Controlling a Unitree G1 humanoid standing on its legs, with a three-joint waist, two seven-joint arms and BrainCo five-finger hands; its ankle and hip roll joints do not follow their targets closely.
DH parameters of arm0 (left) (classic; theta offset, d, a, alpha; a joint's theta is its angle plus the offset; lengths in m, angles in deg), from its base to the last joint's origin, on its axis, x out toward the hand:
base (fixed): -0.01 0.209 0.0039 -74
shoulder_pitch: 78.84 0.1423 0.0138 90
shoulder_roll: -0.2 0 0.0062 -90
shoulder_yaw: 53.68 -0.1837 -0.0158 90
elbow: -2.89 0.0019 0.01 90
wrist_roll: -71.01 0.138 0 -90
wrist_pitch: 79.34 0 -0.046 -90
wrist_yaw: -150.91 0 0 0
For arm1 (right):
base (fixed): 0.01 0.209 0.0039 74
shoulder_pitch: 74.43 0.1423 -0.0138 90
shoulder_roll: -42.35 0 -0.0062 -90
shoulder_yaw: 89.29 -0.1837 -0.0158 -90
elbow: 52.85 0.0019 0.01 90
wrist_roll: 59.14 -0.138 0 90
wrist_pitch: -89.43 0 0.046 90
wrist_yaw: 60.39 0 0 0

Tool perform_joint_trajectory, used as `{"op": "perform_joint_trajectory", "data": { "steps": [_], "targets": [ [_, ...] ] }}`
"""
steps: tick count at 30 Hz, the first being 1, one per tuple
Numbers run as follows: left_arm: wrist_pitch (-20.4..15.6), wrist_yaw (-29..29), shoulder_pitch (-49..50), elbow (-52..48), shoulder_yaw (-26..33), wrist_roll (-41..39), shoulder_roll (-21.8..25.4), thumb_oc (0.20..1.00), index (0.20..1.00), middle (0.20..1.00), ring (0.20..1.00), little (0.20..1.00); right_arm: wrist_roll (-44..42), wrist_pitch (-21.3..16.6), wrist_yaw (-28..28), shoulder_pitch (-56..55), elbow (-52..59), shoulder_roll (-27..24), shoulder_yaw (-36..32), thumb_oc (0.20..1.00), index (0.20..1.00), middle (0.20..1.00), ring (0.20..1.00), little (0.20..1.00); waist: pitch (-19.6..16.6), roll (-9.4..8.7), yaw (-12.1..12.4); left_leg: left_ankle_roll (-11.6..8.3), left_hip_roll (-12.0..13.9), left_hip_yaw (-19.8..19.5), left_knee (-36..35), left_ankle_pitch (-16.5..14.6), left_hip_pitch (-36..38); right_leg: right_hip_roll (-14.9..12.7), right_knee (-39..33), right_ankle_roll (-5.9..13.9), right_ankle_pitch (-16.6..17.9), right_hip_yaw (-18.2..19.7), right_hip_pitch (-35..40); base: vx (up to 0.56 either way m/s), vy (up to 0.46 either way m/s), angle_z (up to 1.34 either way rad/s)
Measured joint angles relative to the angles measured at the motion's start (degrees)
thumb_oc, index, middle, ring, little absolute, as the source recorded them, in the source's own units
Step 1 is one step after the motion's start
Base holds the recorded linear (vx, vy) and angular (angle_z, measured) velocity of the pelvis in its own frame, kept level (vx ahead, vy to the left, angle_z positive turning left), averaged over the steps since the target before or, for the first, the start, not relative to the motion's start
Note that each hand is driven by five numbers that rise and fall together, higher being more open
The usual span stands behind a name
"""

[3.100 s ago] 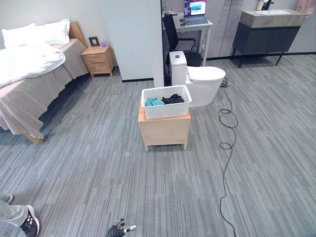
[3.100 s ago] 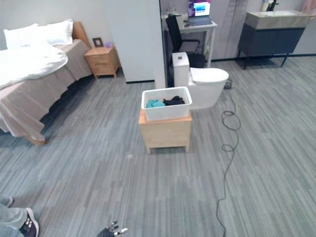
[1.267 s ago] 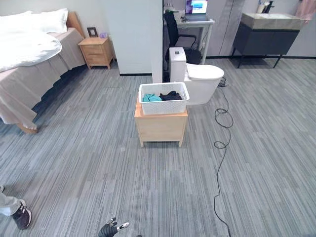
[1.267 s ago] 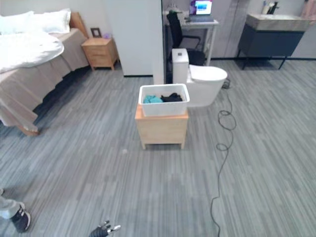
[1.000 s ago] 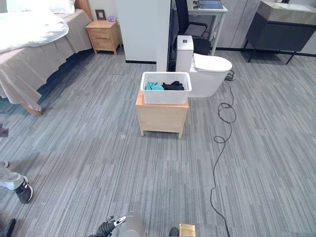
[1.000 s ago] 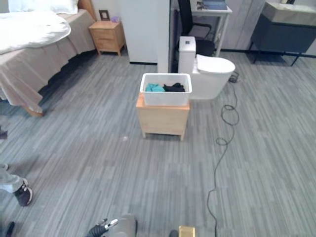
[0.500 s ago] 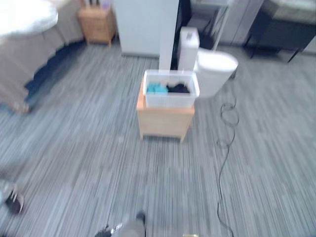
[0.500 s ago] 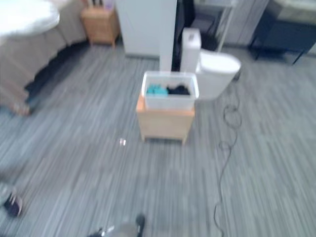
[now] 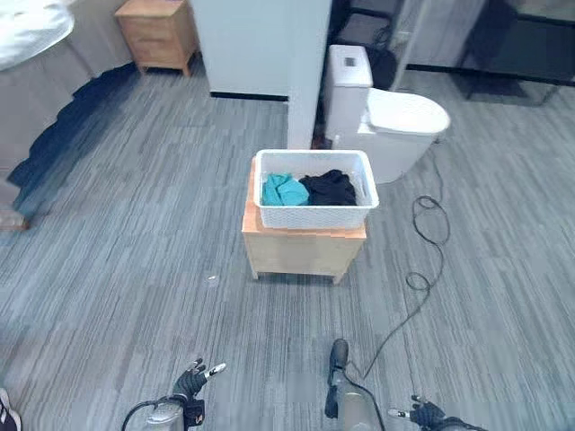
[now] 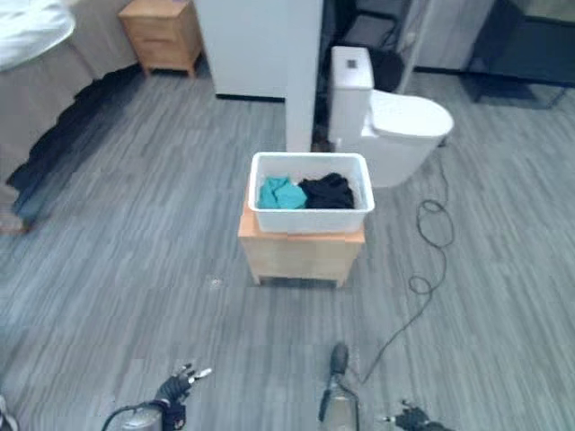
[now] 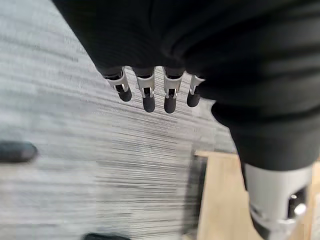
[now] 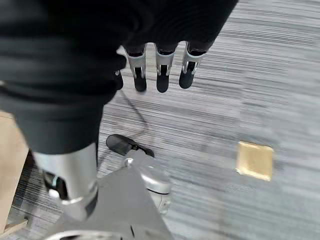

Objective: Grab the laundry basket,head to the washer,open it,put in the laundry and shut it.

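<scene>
While the robot closes in, both hands hang empty.
Basket: the white laundry basket (image 9: 314, 190) sits on the wooden bench (image 9: 302, 251), teal and black clothes inside, larger and nearer than a second ago.
Left hand (image 9: 190, 380): well above the floor, fingers (image 11: 148, 94) relaxed and straight, holding nothing.
Right hand (image 9: 422, 414): newly in sight, fingers loose, empty.
Meaning: approach nearly finished; grasp not begun.
</scene>
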Motion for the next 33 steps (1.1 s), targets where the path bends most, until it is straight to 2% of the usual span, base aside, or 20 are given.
{"op": "perform_joint_trajectory", "data": {
  "steps": [2,4,6,7,8,9,10,11,12,16,19,21,22,23,24,26,28,29,31,33],
  "targets": [
    [0.01,-0.07,1.98,0.34,0.05,0.49,-1.3,1.0,1.0,1.0,1.0,1.0,0.0,-0.46,0.02,0.13,0.19,-0.64,0.01,1.0,1.0,1.0,1.0,1.0,-0.75,2.24,0.29,-2.76,3.28,-0.54,3.05,1.84,0.47,3.41,1.66,-1.73,-3.17,-0.4,1.83,0.29,-0.323,-0.15],
    [0.11,-0.11,2.92,0.66,0.74,0.54,-2.03,1.0,1.0,1.0,1.0,1.0,0.0,-0.51,0.1,0.7,1.03,-1.28,0.06,1.0,1.0,1.0,1.0,1.0,-0.69,1.95,0.45,-3.98,4.92,-0.92,8.93,3.54,-2.4,4.89,4.83,-5.45,-6.32,0.3,2.66,0.16,-0.297,-0.2],
    [-0.02,-0.02,1.23,0.94,2.51,0.41,-1.8,1.0,1.0,1.0,1.0,1.0,-0.11,-0.53,0.28,-0.71,2.4,-2.32,-0.07,1.0,1.0,1.0,1.0,1.0,-0.25,1.2,-0.51,-4.09,5.59,-2.64,15.45,7.4,-6.75,5.7,4.63,-6.03,-7.74,0.61,4.53,0.12,-0.406,0.24],
    [-0.16,0.0,1.21,0.58,3.76,0.1,-1.57,1.0,1.0,1.0,1.0,1.0,-0.68,-0.31,0.55,-1.68,3.59,-2.61,-0.26,1.0,1.0,1.0,1.0,1.0,-0.31,0.55,-0.62,-5.6,5.69,-3.97,17.93,9.96,-7.62,6.52,5.4,-6.15,-8.81,-0.02,4.98,0.12,-0.383,0.05],
    [-0.05,0.02,1.51,0.03,6.41,-0.69,-1.57,1.0,1.0,1.0,1.0,1.0,-1.7,0.03,1.19,-4.64,9.15,-3.16,-1.64,1.0,1.0,1.0,1.0,1.0,0.01,0.19,-0.33,-4.33,5.36,-5.84,24.81,12.39,-11.02,7.87,7.34,-8.84,-11.66,-0.9,5.01,0.15,-0.162,0.09],
    [-0.45,0.27,1.18,-0.19,9.08,-1.66,-1.02,1.0,1.0,1.0,1.0,1.0,-2.57,-0.26,1.17,-8.41,16.12,-3.21,-3.5,1.0,1.0,1.0,1.0,1.0,0.81,-2.2,-0.05,-2.77,4.91,-6.74,37.57,17.07,-18.33,7.69,5.57,-8.65,-13.39,0.36,7.09,0.2,-0.063,0.07],
    [-0.33,0.64,1.2,-0.28,9.79,-2.68,-0.1,1.0,1.0,1.0,1.0,1.0,-3.05,-0.46,1.1,-9.3,18.17,-3.3,-3.79,1.0,1.0,1.0,1.0,1.0,1.43,-3.38,0.52,-1.77,5.19,-6.65,41.2,14.93,-21.69,7.81,3.65,-7.43,-13.15,0.75,8.93,0.16,-0.006,0.11],
    [0.0,0.78,1.32,-1.26,9.63,-2.98,1.12,1.0,1.0,1.0,1.0,1.0,-3.71,-0.02,1.03,-10.31,20.39,-3.32,-5.03,1.0,1.0,1.0,1.0,1.0,1.91,-5.06,0.42,0.01,5.77,-4.94,39.54,9.27,-25.49,7.93,1.16,-8.32,-12.77,0.73,11.08,0.2,0.071,-0.11],
    [-0.03,1.01,2.5,-4.3,9.31,-3.76,2.09,1.0,1.0,1.0,1.0,1.0,-4.12,-0.22,0.59,-10.89,21.96,-4.6,-7.12,1.0,1.0,1.0,1.0,1.0,1.89,-6.76,1.3,-0.26,6.01,-3.6,27.56,7.39,-28.85,7.7,-1.16,-7.63,-12.55,0.51,13.18,0.18,0.099,-0.1],
    [-0.61,1.52,2.95,-11.74,7.33,-6.48,1.26,1.0,1.0,1.0,1.0,1.0,-5.26,-0.6,-1.63,-11.38,29.14,-9.73,-12.47,1.0,1.0,1.0,1.0,1.0,2.7,-1.96,2.05,-5.15,6.87,-3.23,-2.52,13.17,-32.55,9.78,-6.02,-5.61,-12.53,0.55,17.94,0.13,0.12,-0.15],
    [-0.75,1.74,3.56,-14.32,7.19,-6.93,0.46,1.0,1.0,1.0,1.0,1.0,-6.09,-0.67,-2.48,-9.93,34.32,-10.92,-12.16,1.0,1.0,1.0,1.0,1.0,2.03,1.34,2.32,-1.81,7.68,0.57,-0.05,16.17,-32.74,10.58,-6.66,-4.76,-12.06,3.3,20.86,0.16,0.088,-0.63],
    [-0.65,1.59,4.93,-17.96,8.49,-7.0,0.49,1.0,1.0,1.0,1.0,1.0,-6.21,-0.47,-2.21,-12.63,43.68,-10.72,-13.86,1.0,1.0,1.0,1.0,1.0,1.11,2.63,1.45,-1.96,6.79,0.53,2.0,16.49,-28.49,9.57,-6.67,-3.1,-13.83,4.75,23.16,0.13,0.055,-0.3],
    [-2.38,1.75,5.32,-19.42,9.68,-7.4,1.19,1.0,1.0,1.0,1.0,1.0,-6.24,-1.92,-2.34,-13.64,45.18,-9.64,-14.39,1.0,1.0,1.0,1.0,1.0,0.58,1.48,-0.1,-0.09,4.68,0.97,0.45,19.96,-25.88,8.0,-4.52,-1.29,-15.48,4.64,23.71,0.25,0.113,-0.05],
    [-2.13,1.66,4.76,-21.37,9.72,-7.38,3.21,1.0,1.0,1.0,1.0,1.0,-6.21,-0.86,-2.09,-13.48,45.0,-9.32,-14.24,1.0,1.0,1.0,1.0,1.0,0.13,0.32,-0.02,0.85,3.83,1.28,-0.5,18.92,-24.59,6.21,-2.96,-1.0,-15.69,4.8,23.18,0.32,0.132,-0.37],
    [-1.62,1.57,8.55,-29.2,13.05,-7.31,5.75,1.0,1.0,1.0,1.0,1.0,-6.21,-0.45,-1.35,-14.0,48.19,-8.78,-15.44,1.0,1.0,1.0,1.0,1.0,-0.45,-3.08,1.0,1.91,1.71,4.41,-1.05,16.83,-22.32,3.32,-3.43,0.55,-17.44,7.06,24.06,0.22,0.072,-0.62],
    [-1.74,1.74,10.93,-37.23,15.94,-6.74,8.58,1.0,1.0,1.0,1.0,1.0,-6.34,-0.68,-1.17,-13.65,50.76,-9.6,-18.88,1.0,1.0,1.0,1.0,1.0,-0.59,-3.23,1.2,3.11,0.27,6.03,-2.04,15.63,-18.44,1.33,-2.44,0.9,-17.57,7.82,26.25,0.12,0.011,-0.44],
    [-1.66,1.86,10.16,-42.47,15.91,-4.32,12.13,1.0,1.0,1.0,1.0,1.0,-6.78,-0.49,-0.76,-12.97,50.67,-11.66,-19.0,1.0,1.0,1.0,1.0,1.0,-1.07,-2.32,1.7,3.71,0.12,6.44,-2.19,14.88,-18.15,0.35,-2.35,1.65,-18.06,7.63,24.96,0.0,-0.006,-0.19],
    [-1.53,2.52,8.59,-45.08,16.4,-1.49,14.14,1.0,1.0,1.0,1.0,1.0,-7.76,-0.47,0.01,-11.9,50.97,-13.88,-19.1,1.0,1.0,1.0,1.0,1.0,-0.95,-2.25,2.35,3.79,-0.5,7.01,-2.31,14.82,-19.46,-2.2,-5.45,2.96,-16.89,7.66,22.34,-0.15,-0.021,-0.15],
    [0.13,2.83,6.22,-44.97,16.41,0.12,14.48,1.0,1.0,1.0,1.0,1.0,-8.56,-0.13,0.01,-10.8,51.23,-15.78,-19.26,1.0,1.0,1.0,1.0,1.0,-0.84,-2.26,2.33,3.42,-0.82,6.73,-2.47,15.12,-20.65,-3.65,-7.19,3.97,-13.26,7.65,20.33,-0.23,-0.03,0.04],
    [2.05,3.46,1.36,-44.84,12.71,0.1,14.81,1.0,1.0,1.0,1.0,1.0,-8.93,0.3,-0.46,-7.25,51.15,-21.4,-19.08,1.0,1.0,1.0,1.0,1.0,1.63,1.28,1.88,1.99,1.06,5.21,-1.0,17.43,-25.42,-1.22,-5.35,5.33,-11.45,6.46,15.96,-0.38,-0.027,0.25]
  ]
}}
